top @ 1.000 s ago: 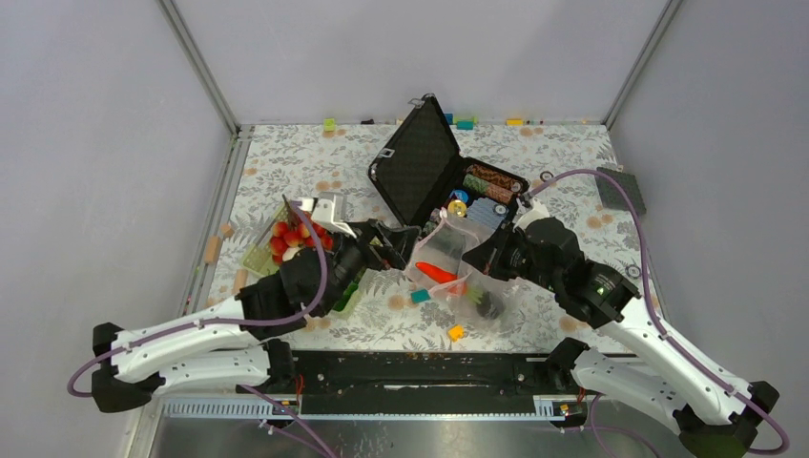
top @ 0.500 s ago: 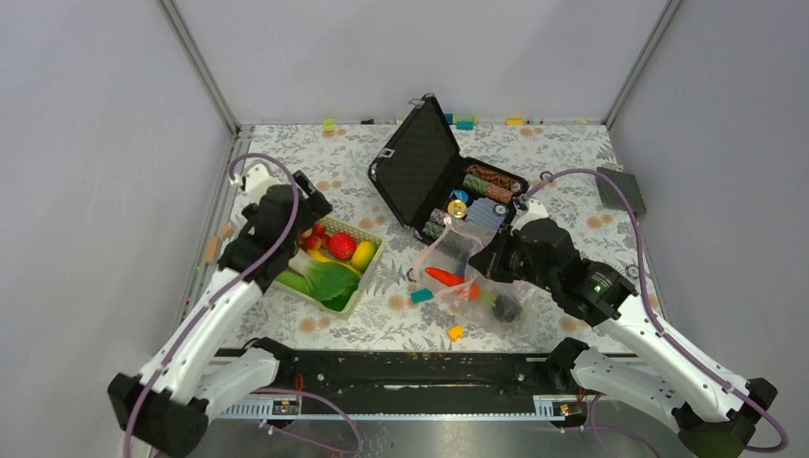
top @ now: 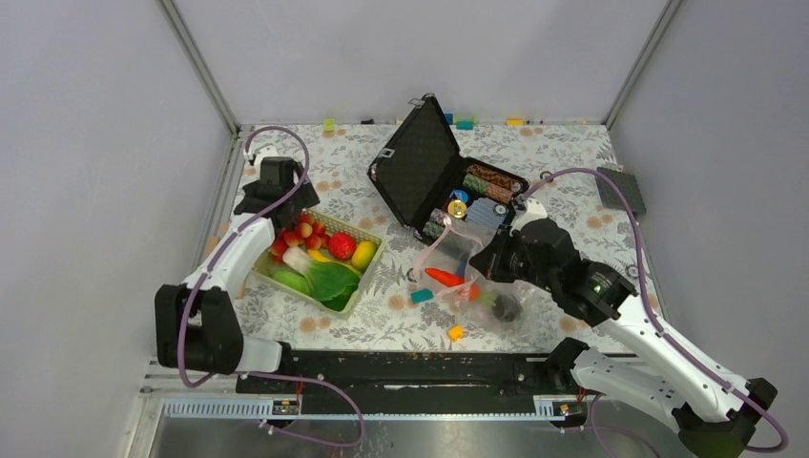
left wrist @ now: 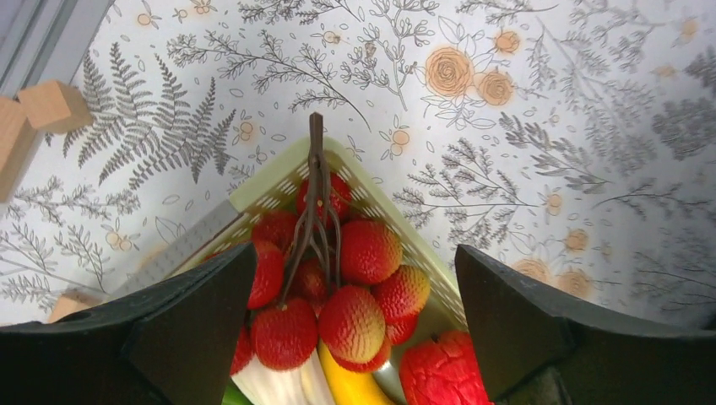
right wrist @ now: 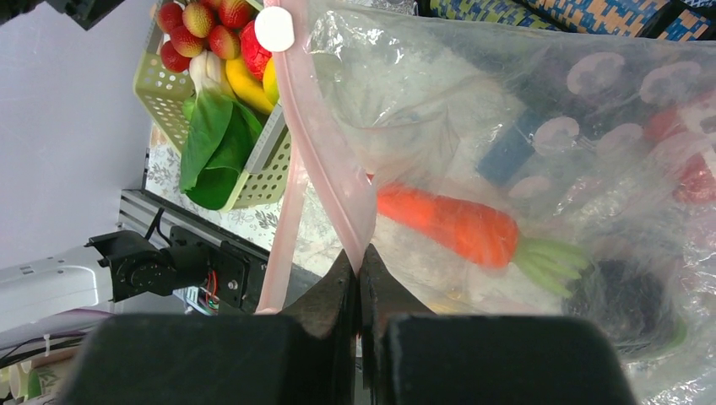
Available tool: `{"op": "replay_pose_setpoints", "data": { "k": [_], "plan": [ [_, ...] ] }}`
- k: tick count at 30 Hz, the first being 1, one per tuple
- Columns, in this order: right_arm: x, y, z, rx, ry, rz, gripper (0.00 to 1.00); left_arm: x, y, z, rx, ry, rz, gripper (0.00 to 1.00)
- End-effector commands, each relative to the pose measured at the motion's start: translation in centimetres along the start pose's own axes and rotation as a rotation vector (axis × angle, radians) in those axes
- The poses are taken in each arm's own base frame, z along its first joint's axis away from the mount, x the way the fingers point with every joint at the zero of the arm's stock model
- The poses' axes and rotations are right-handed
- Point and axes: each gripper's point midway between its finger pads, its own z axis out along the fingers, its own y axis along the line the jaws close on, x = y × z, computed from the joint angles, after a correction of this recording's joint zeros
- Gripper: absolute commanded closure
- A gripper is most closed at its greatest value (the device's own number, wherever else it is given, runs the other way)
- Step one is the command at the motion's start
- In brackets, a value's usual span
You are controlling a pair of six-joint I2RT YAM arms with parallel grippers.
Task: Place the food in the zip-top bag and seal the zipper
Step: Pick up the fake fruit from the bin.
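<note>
Left gripper [left wrist: 353, 253] hangs with its jaws spread wide and nothing between them, above the far left corner of the basket [top: 367, 272]. The right gripper [right wrist: 355, 263] is pinched tight on the zipper [right wrist: 325, 169], the pale pink strip at the mouth of the zip-top bag [top: 458, 250], and holds that edge up off the table [top: 553, 153].

The black case [top: 415, 167] stands open at the back of the fern-patterned table, its lid upright, with rows of striped poker chips [top: 487, 181] in its lower half. The clear bag lies just in front of the case, crumpled, its mouth turned toward the basket. The light green basket sits to the bag's left, well apart from it.

Inside the bag an orange carrot [right wrist: 447, 221] lies on its side, with its green top pointing at the dark round fruit [right wrist: 621, 304] next to it.

In the basket, the green leaf [top: 332, 280] fills the near end. The red berry cluster [left wrist: 350, 278] lies in the far left corner, right under the open left jaws, its brown stem over the rim. A yellow banana [right wrist: 241, 80] and a red fruit [left wrist: 443, 371] lie just beside the cluster.

A teal block [top: 421, 296] rests on the table touching the bag's near left edge, and a small orange block [top: 456, 332] lies nearer the arms.
</note>
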Motion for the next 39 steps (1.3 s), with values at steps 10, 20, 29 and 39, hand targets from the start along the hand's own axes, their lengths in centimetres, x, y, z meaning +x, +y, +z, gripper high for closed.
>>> {"op": "replay_pose_setpoints", "data": {
  "k": [10, 20, 29, 39],
  "plan": [
    [-0.6, -0.5, -0.4, -0.006, -0.053, -0.041, 0.99, -1.2, 0.3, 3.2, -0.027, -0.030, 0.137, 0.28],
    [-0.5, -1.0, -0.3, 0.010, -0.060, -0.039, 0.99, 0.0, 1.0, 5.0, -0.079, 0.025, 0.158, 0.40],
    [-0.6, -1.5, -0.3, 0.038, -0.063, -0.047, 0.99, 0.6, 2.1, 6.1, -0.142, 0.037, 0.153, 0.47],
    [-0.9, -1.7, 0.0, 0.062, -0.074, -0.044, 0.99, 0.7, 2.5, 4.7, -0.137, 0.027, 0.135, 0.50]
  ]
}}
